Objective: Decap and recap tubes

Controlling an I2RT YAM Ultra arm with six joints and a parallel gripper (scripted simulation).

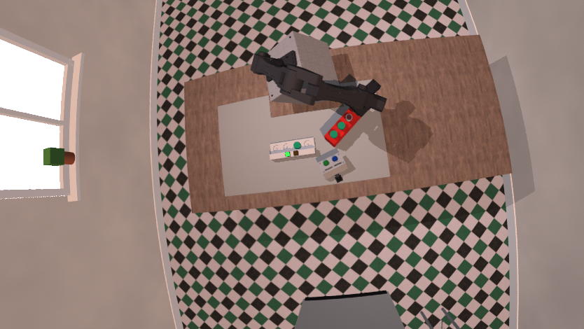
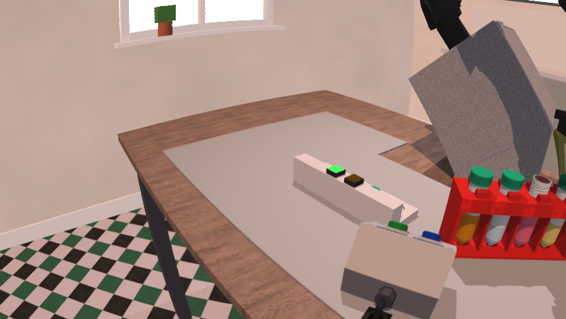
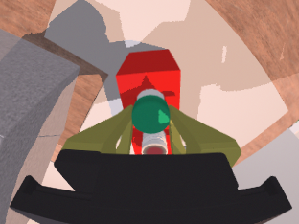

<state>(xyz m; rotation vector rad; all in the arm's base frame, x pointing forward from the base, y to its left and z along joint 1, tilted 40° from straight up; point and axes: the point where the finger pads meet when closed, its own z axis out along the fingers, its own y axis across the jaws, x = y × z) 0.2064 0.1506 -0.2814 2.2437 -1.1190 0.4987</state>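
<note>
Overhead top, low exterior, close wrist
</note>
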